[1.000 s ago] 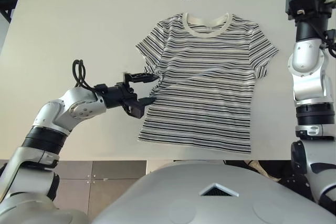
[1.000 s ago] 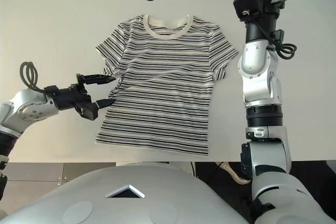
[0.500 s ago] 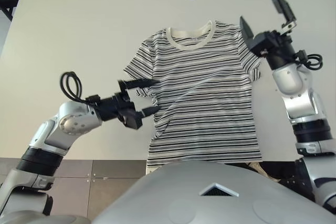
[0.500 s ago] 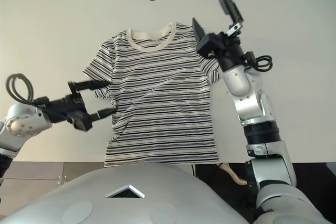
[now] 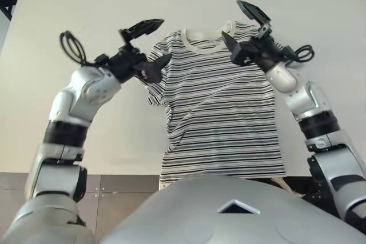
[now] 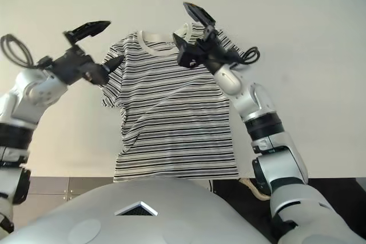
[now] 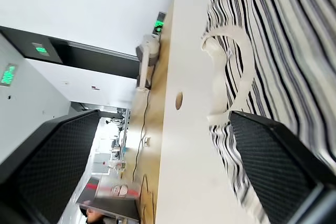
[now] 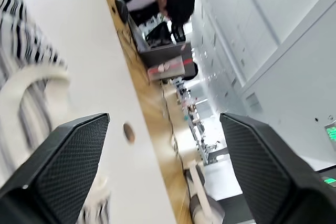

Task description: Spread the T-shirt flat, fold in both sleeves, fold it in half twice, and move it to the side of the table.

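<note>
Lying flat, the striped T-shirt (image 5: 223, 107) bunches at one sleeve; left claw (image 5: 151, 45) and right claw (image 5: 231, 19) gape apart.

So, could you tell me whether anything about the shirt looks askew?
Yes: the shirt is not lying neatly. The sleeve on the robot's left is bunched inward, and the side edge below it pulls in crookedly.

I can read no text, number or brand here; three green lit signs (image 7: 9, 74) glow in the room behind, two on a dark wall band (image 7: 94, 59), all too blurred for me to make out; another green sign (image 8: 329, 129) on the pale wall (image 8: 294, 66) is equally unreadable.
</note>
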Robot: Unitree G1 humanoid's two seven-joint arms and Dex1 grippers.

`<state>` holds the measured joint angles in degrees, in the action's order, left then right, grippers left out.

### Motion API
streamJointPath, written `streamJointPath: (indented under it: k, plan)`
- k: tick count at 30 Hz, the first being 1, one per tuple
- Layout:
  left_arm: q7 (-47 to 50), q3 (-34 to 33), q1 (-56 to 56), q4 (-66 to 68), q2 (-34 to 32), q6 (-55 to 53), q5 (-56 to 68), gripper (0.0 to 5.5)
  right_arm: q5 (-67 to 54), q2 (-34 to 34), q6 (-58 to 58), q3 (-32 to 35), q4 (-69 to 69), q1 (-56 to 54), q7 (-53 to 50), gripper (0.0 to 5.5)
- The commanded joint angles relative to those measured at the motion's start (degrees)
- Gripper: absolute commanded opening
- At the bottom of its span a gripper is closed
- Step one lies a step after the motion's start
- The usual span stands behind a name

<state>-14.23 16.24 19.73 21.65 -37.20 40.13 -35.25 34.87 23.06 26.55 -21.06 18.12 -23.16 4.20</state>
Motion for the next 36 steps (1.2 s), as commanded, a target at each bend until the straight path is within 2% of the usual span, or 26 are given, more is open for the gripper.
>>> streamJointPath:
  k: [1,6,12,17,24,27,30,33,36]
  plan:
    - [1.3,5.4,10.9,14.9,3.2,3.1,-4.2,4.54,0.1,0.9,0.2,0.9,-0.4,1.7,-1.1,3.89]
    - [1.5,15.3,18.5,35.4,5.2,5.9,-12.1,4.54,-1.6,2.9,-0.8,4.4,-5.2,4.8,-1.5,3.89]
    - [8.7,20.3,24.9,46.6,7.6,4.6,-15.0,4.54,-2.3,1.6,-2.1,5.7,-6.8,5.6,-1.4,3.89]
    - [15.6,22.3,28.4,50.7,11.6,1.8,-15.3,4.54,-1.9,0.1,-2.1,4.5,-6.2,5.7,-1.2,3.89]
    - [26.1,19.6,28.2,51.0,12.7,3.5,-11.6,4.54,-2.1,-1.1,-2.2,3.9,-5.9,5.9,-1.5,3.89]
    - [32.0,16.4,27.1,48.2,9.2,5.8,-9.1,4.54,-2.5,-1.1,-2.1,4.5,-6.9,6.6,-1.7,3.89]
    - [39.4,10.1,24.2,41.3,-0.4,3.3,-6.8,4.54,-2.9,-0.1,-1.8,5.5,-8.1,8.3,-1.9,3.89]
    - [38.1,8.3,17.6,37.3,-7.6,-1.8,-7.3,4.54,-3.3,0.6,-2.0,6.4,-9.9,10.3,-1.7,3.89]
    - [34.4,9.5,10.8,35.5,-9.8,-5.6,-8.1,4.54,-3.3,1.1,-2.2,6.9,-10.7,11.1,-1.3,3.89]
